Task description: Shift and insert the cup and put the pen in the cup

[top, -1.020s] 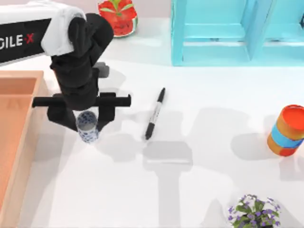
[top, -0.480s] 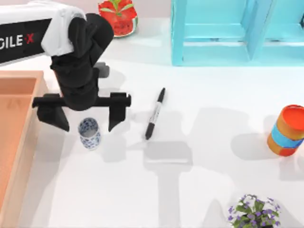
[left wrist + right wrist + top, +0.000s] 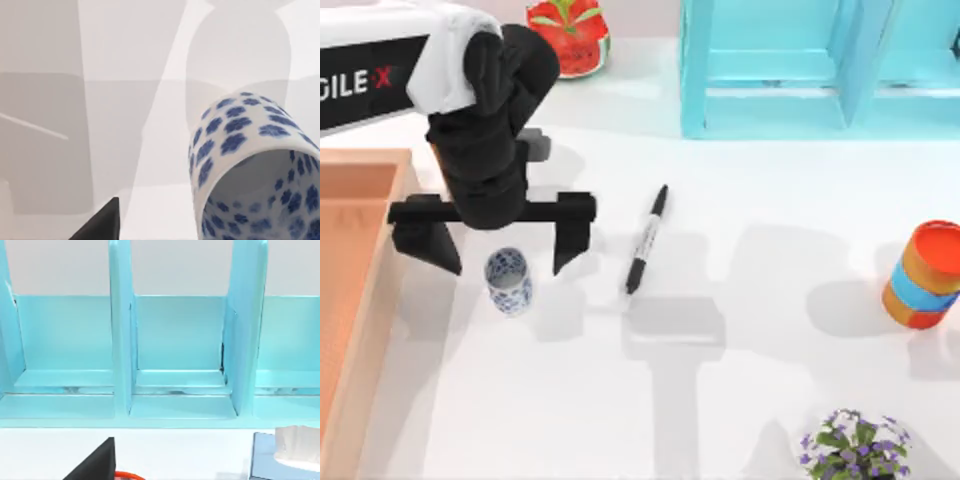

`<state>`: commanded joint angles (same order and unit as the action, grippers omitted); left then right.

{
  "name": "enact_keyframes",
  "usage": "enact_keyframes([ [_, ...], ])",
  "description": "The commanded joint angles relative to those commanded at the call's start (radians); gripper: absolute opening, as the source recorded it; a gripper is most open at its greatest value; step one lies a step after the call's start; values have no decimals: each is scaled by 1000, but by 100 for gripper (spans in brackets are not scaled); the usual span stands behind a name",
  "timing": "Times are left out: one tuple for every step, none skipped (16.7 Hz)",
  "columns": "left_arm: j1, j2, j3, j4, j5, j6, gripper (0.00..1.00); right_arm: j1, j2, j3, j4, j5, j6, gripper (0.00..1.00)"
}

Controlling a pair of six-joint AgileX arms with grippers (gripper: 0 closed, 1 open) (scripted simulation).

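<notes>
The cup (image 3: pixel 508 282), white with blue flowers, stands upright on the table left of centre. My left gripper (image 3: pixel 500 248) hangs just above and behind it, open, with one finger on each side of the cup and clear of it. In the left wrist view the cup (image 3: pixel 250 165) is close below, its mouth showing, beside one black fingertip (image 3: pixel 102 222). The black pen (image 3: pixel 646 240) lies flat to the right of the cup, apart from it. In the right wrist view, one black fingertip (image 3: pixel 95 460) of my open right gripper faces the shelf.
An orange tray (image 3: pixel 350 300) runs along the left edge. A teal shelf (image 3: pixel 820 60) stands at the back, also seen as the shelf (image 3: pixel 180 350). A watermelon (image 3: pixel 568 35) sits back left, an orange cylinder with a blue band (image 3: pixel 923 275) at the right, a potted plant (image 3: pixel 850 445) front right.
My left gripper opened and let go of the cup, then rose slightly. The cup now stands free on the table.
</notes>
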<state>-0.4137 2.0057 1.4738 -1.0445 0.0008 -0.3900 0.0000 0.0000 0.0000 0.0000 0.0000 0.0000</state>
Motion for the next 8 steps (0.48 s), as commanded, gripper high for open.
enact_keyframes([
  [0,3,24,-23,0,-2,100,0,0,0,0,0,0,100],
  [-1,6,58,-57,-1,-4,100,0,0,0,0,0,0,100],
  [-2,8,102,-101,-1,-4,100,0,0,0,0,0,0,100],
  [-4,10,157,-155,0,-4,100,0,0,0,0,0,0,100],
  [-6,12,222,-219,0,-5,100,0,0,0,0,0,0,100],
  [-7,13,289,-290,1,-5,100,0,0,0,0,0,0,100],
  [-7,12,355,-359,2,-5,100,0,0,0,0,0,0,100],
  [-8,10,417,-422,2,-5,100,0,0,0,0,0,0,100],
])
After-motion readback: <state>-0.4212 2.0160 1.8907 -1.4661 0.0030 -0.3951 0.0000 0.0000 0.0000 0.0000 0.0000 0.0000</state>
